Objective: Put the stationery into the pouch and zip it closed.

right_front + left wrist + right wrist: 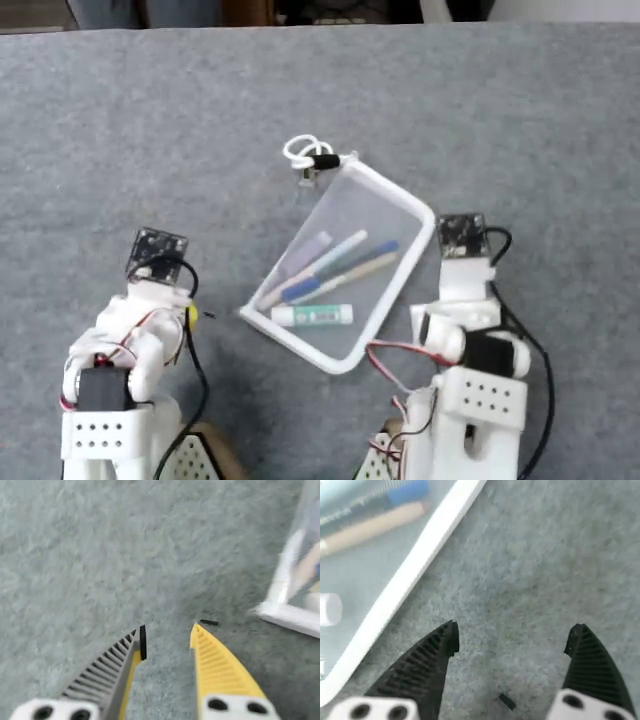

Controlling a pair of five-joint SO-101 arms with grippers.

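High view: a clear pouch (300, 342) with a white edge is seen lying slanted on the grey table (150, 120), between the two arms. Pens (335, 268) and a glue stick (312, 316) are seen inside it. A white cord loop (303, 152) is fixed at the pouch's far corner, beside a small black zip pull (322, 162). Whether the zip is shut cannot be told. The left gripper (169, 637) is held low, just left of the pouch's near corner. Its grey and yellow fingers are a little apart, and only cloth is seen between them. The right gripper (514, 632) is held just right of the pouch. Its black fingers are spread wide over the cloth. The pouch is touched by neither gripper.
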